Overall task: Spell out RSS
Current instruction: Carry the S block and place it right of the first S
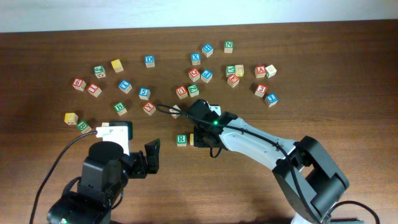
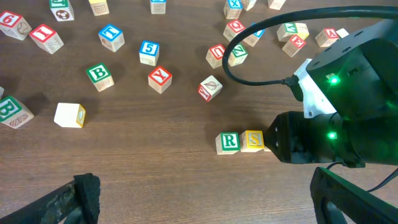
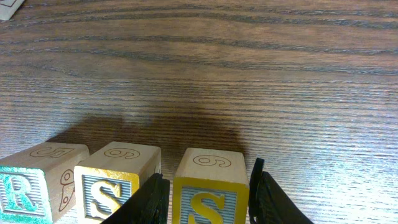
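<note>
A green R block and a yellow S block stand side by side in a row on the wooden table. In the right wrist view, the R block and the first S block are at the left. A second yellow S block sits just right of them, between the fingers of my right gripper, which closes on its sides. In the overhead view, the right gripper covers the second S block and part of the first beside the R block. My left gripper is open and empty at the near side.
Several loose letter blocks lie scattered across the far half of the table, among them a red Y block, a green B block and a blue 5 block. A yellow block lies at the left. The right arm's cable loops above the row.
</note>
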`<act>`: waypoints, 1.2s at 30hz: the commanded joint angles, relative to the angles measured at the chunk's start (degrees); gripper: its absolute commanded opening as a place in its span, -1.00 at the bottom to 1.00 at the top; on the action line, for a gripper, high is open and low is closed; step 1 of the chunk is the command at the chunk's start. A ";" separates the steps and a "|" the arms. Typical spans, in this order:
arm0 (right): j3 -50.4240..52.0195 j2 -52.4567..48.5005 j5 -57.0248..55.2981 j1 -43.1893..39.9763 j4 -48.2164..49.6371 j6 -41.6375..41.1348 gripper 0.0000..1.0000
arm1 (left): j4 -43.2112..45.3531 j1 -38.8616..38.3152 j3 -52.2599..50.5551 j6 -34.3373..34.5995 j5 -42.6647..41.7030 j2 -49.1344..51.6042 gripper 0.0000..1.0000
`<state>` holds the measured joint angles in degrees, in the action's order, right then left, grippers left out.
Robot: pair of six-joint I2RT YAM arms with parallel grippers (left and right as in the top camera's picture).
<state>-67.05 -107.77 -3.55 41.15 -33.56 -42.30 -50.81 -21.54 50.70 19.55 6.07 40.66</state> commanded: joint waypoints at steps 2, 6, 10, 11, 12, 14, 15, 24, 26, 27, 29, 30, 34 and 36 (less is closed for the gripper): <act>0.46 -0.39 -0.96 0.09 0.24 -0.44 -0.34 | 0.11 -0.07 0.68 0.15 0.39 -0.13 0.99; 0.46 -0.39 -1.64 0.04 1.03 -0.42 -0.34 | 0.11 -0.07 0.68 0.15 0.39 -0.13 0.99; 0.46 -0.39 -2.29 0.04 2.80 -0.44 -0.34 | 0.11 -0.07 0.68 0.15 0.42 -0.13 0.99; 0.46 -0.39 -2.56 0.04 2.97 -0.44 -0.34 | 0.11 -0.07 0.68 0.15 0.39 -0.13 0.99; 0.46 -0.39 -3.08 0.04 2.99 -0.44 -0.34 | 0.11 -0.07 0.68 0.15 0.39 -0.13 0.99; 0.46 -0.39 -3.98 0.02 2.99 -0.44 -0.34 | 0.11 -0.07 0.68 0.15 0.39 -0.13 0.99; 0.46 -0.39 -4.70 0.02 3.04 -0.44 -0.34 | 0.11 -0.07 0.68 0.15 0.39 -0.13 0.99; -0.52 -0.20 -4.61 -5.42 8.26 0.55 -0.35 | 0.11 -0.07 0.68 0.15 0.39 -0.13 0.99; -3.19 1.20 -4.46 -7.41 3.87 3.02 -0.43 | 0.11 -0.07 0.68 0.15 0.39 -0.13 0.99; -4.24 1.81 -4.48 -7.93 2.05 3.96 -0.63 | 0.11 -0.07 0.68 0.15 0.39 -0.13 0.99; -8.17 4.02 -4.70 -9.20 -5.60 5.90 -0.92 | 0.11 -0.07 0.68 0.13 0.39 -0.13 0.99; -9.53 5.55 -4.68 -9.49 -9.90 5.90 -0.92 | 0.11 -0.07 0.68 0.15 0.39 -0.13 0.99; -5.90 6.14 -2.03 -8.74 -14.97 5.86 -0.91 | 0.11 -0.07 0.68 0.15 0.39 -0.13 0.99; -0.48 6.14 1.62 -8.15 -9.81 5.86 -0.92 | 0.11 -0.07 0.68 0.15 0.42 -0.13 0.99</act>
<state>-72.77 -101.71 -5.65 32.03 -46.46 -36.95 -50.78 -21.54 50.70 19.55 6.07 40.66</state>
